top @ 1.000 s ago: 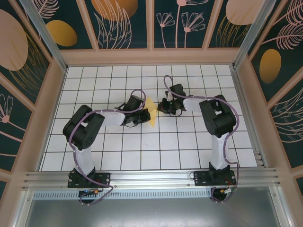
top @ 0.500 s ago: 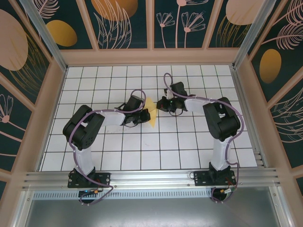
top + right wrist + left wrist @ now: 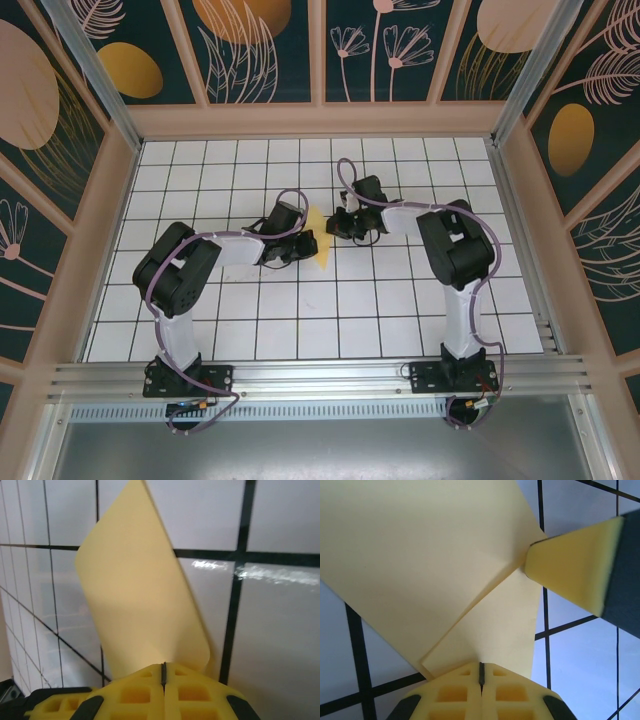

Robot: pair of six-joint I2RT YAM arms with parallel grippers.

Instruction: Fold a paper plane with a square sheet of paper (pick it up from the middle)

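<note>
You had the left gripper (image 3: 481,672) and the right gripper (image 3: 163,670) both fully closed on the square sheet of paper (image 3: 323,252) near the middle of the tabletop (image 3: 400,300). 1 diagonal fold showed; judged early: most folds remained to be made

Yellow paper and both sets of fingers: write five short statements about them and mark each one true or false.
1. The yellow paper sits between the tips of the two arms. True.
2. The left fingers stand wide open. False: they are shut on the paper's edge.
3. The right fingers pinch the paper. True.
4. The paper is a flat, unfolded square. False: the left wrist view shows folded layers overlapping.
5. The table is bare wood. False: it is white tiles with dark grid lines.
</note>
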